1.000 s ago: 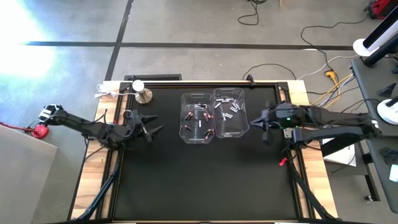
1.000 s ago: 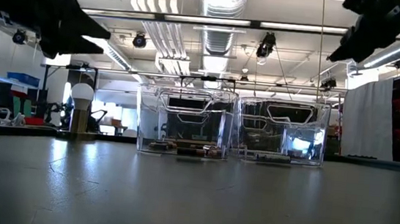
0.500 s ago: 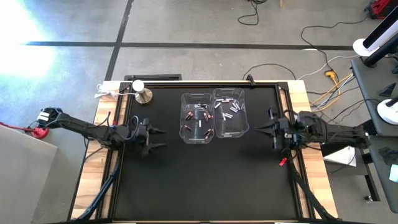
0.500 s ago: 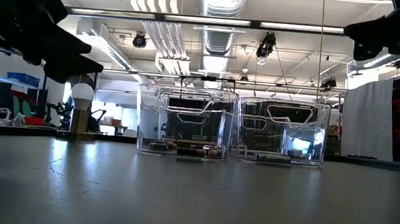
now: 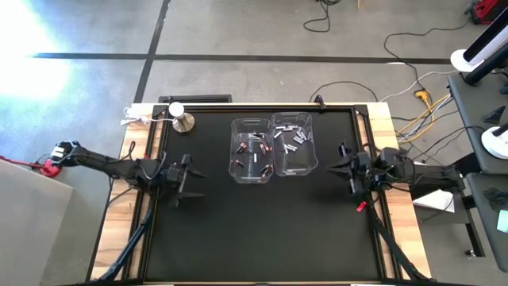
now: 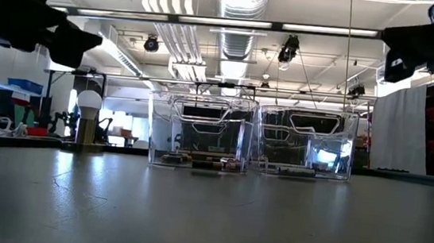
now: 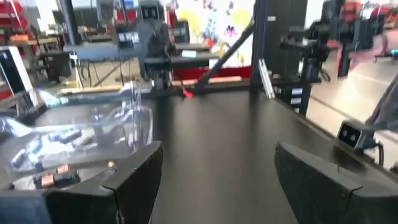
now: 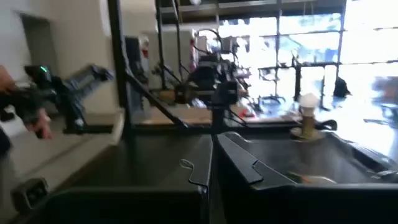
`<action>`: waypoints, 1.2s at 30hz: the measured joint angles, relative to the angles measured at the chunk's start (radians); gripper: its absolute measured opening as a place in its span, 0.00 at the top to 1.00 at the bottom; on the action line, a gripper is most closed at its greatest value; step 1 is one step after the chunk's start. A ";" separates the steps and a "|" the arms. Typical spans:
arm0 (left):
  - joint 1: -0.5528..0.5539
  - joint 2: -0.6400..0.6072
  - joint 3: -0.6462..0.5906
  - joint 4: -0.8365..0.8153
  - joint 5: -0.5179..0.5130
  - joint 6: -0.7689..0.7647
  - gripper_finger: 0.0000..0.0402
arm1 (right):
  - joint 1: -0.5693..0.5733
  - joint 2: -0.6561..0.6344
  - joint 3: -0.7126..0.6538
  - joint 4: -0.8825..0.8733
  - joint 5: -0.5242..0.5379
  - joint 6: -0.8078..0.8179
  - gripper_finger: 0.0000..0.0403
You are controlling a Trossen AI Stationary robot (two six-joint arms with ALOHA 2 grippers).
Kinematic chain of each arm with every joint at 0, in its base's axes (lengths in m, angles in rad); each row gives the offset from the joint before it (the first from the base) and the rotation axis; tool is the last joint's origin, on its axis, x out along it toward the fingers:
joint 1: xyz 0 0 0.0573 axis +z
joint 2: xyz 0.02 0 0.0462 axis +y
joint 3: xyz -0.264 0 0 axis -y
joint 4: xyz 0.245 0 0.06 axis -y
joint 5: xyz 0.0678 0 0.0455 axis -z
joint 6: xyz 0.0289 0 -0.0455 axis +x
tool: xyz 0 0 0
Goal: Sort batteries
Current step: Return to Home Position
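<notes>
Two clear plastic bins stand side by side at the table's far middle. The left bin point(image 5: 252, 161) holds copper-reddish batteries point(image 5: 254, 152). The right bin point(image 5: 292, 144) holds white-silver batteries point(image 5: 292, 143). In the low view the batteries point(image 6: 197, 161) lie on the bin floors. My left gripper point(image 5: 189, 179) point(image 7: 217, 186) hovers open above the table, left of the bins, its fingers pointing past their near side. My right gripper point(image 5: 337, 169) point(image 6: 399, 55) hovers right of the bins. Neither touches anything.
A white ball on a metal stand point(image 5: 181, 117) sits at the far left corner. A small red bit point(image 5: 360, 206) lies at the table's right edge. The black mat point(image 5: 262, 230) stretches bare near the bins. A person's hand point(image 8: 38, 127) shows beyond the table.
My right gripper has drawn back from the bins toward the table's right edge and tipped from slanting down to level. My left gripper has shifted slightly toward the near edge. The bins and batteries have stayed put.
</notes>
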 joint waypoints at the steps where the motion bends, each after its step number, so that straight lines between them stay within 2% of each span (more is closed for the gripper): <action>1: 0.000 -0.012 0.000 0.005 0.000 0.000 0.29 | 0.000 0.002 -0.028 0.050 -0.006 0.021 0.97; 6: 0.000 -0.097 0.000 0.015 0.006 0.016 0.29 | 0.000 0.013 -0.036 0.029 0.006 0.073 0.97; 15: -0.001 -0.217 -0.006 -0.093 0.164 0.053 0.29 | 0.000 0.028 -0.037 0.039 0.059 0.044 0.97; 19: -0.001 -0.252 -0.006 -0.169 0.176 0.048 0.29 | 0.000 0.045 -0.037 0.003 0.058 0.031 0.97; 23: -0.001 -0.277 -0.006 -0.260 0.167 0.061 0.29 | 0.000 0.068 -0.037 -0.069 0.062 0.203 0.97; 28: 0.001 -0.321 -0.006 -0.266 0.237 0.131 0.29 | 0.000 0.111 -0.032 -0.073 0.062 0.346 0.97; 32: 0.040 -0.338 -0.006 -0.268 0.235 0.168 0.29 | 0.000 0.127 -0.028 -0.078 0.060 0.332 0.97; 36: 0.158 -0.336 -0.006 -0.269 0.243 0.126 0.29 | 0.000 0.126 -0.027 -0.081 0.060 0.336 0.97</action>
